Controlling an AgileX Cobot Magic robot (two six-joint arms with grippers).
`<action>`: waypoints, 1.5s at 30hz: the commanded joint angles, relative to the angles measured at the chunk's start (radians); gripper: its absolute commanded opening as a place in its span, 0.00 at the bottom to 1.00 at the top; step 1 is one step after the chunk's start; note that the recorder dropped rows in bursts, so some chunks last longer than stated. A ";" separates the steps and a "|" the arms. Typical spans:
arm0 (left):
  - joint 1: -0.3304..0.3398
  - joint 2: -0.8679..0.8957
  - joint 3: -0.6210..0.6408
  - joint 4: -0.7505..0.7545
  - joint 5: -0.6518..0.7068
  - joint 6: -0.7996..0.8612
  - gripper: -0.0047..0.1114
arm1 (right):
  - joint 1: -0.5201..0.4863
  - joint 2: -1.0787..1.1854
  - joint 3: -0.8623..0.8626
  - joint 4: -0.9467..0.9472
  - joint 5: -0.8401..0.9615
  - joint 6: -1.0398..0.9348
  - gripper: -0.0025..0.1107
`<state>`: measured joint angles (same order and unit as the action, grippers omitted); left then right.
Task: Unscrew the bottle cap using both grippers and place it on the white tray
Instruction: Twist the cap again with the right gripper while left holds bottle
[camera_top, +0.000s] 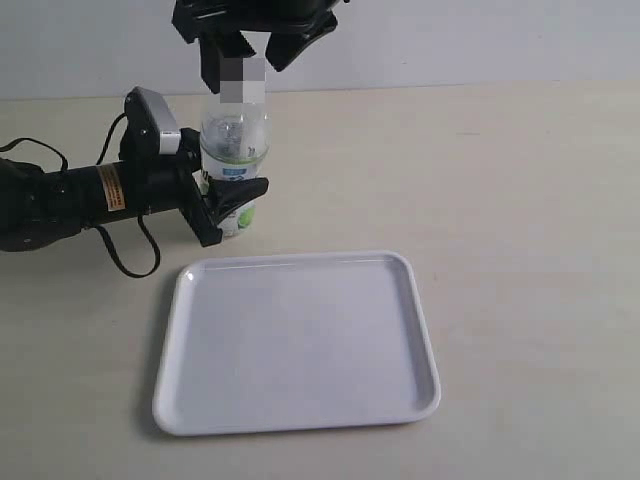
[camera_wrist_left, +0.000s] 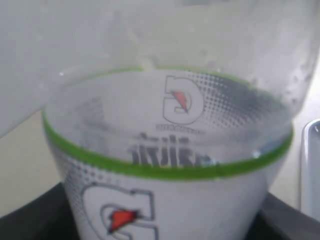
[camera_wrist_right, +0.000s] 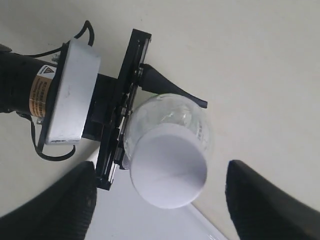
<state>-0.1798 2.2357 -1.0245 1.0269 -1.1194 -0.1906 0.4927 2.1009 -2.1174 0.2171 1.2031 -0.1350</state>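
Note:
The bottle (camera_top: 235, 140) stands upright on the table, clear with a white and green label (camera_wrist_left: 165, 200). My left gripper (camera_top: 228, 203) comes in from the left and is shut on its lower body. Its white cap (camera_wrist_right: 169, 165) sits on the neck. My right gripper (camera_top: 250, 60) hangs above the bottle, open, with one finger on each side of the cap (camera_top: 242, 80) and a gap to each. In the right wrist view both black fingers (camera_wrist_right: 50, 205) stand well apart from the cap. The white tray (camera_top: 190, 400) lies in front of the bottle, with nothing on it.
The left arm (camera_top: 60, 200) with its cables lies along the table at the left. The tray's rim (camera_wrist_left: 310, 165) shows close beside the bottle in the left wrist view. A pale wall rises behind the table's far edge (camera_top: 450, 88).

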 joint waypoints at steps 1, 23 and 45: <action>0.000 -0.005 -0.001 -0.011 -0.041 0.030 0.04 | -0.004 -0.001 -0.008 0.004 -0.025 -0.001 0.63; 0.000 -0.005 -0.001 -0.016 -0.046 0.056 0.04 | -0.004 0.017 -0.008 0.007 -0.024 -0.001 0.48; 0.000 -0.005 -0.001 -0.016 -0.046 0.056 0.04 | -0.004 0.025 -0.004 -0.019 -0.009 -0.001 0.43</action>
<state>-0.1798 2.2357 -1.0245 1.0294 -1.1217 -0.1385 0.4927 2.1258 -2.1174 0.2106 1.2009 -0.1350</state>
